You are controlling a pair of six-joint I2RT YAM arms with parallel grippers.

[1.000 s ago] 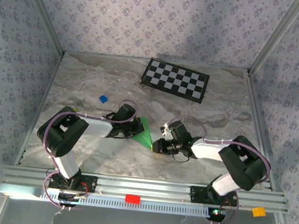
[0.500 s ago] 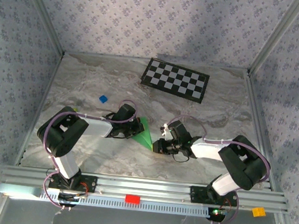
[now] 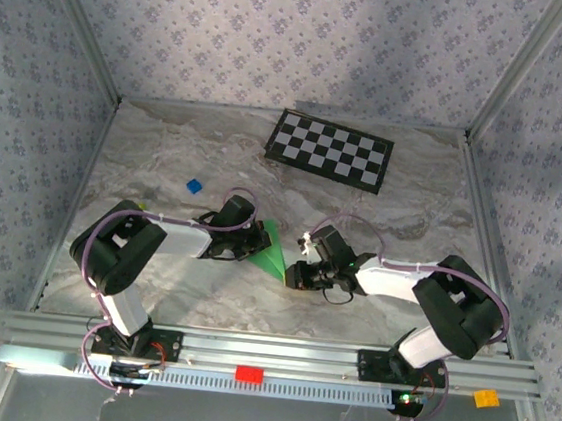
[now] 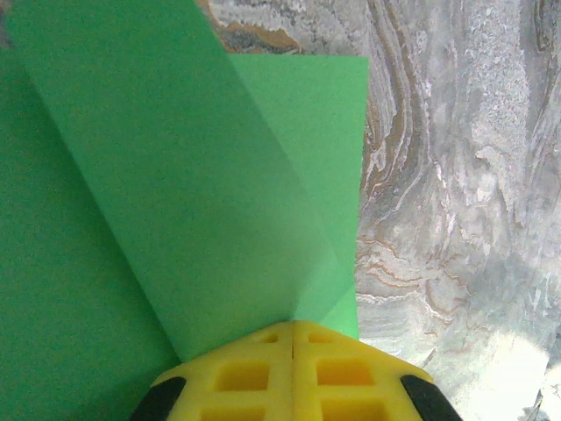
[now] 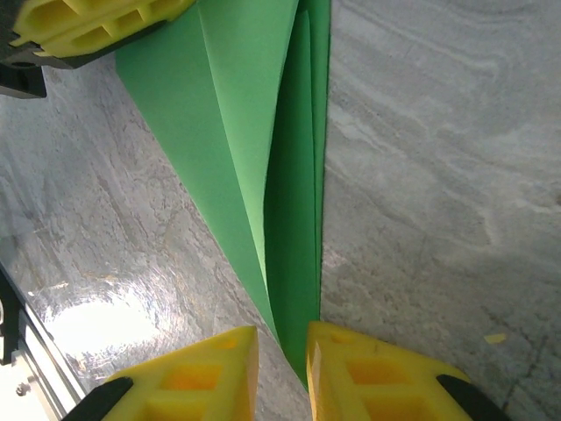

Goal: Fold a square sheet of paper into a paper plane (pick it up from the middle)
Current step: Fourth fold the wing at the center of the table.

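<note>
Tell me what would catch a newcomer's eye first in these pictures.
The bright green paper, folded to a point, lies in the middle of the table. The left jaws are shut on its wider part, and the right jaws stand slightly open around its tip. Behind it, the black-and-white checkerboard sits near the far edge.

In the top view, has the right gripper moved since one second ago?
Yes, slightly: the right gripper crept left, toward the folded bright green paper, judged against the fixed black-and-white checkerboard.
</note>
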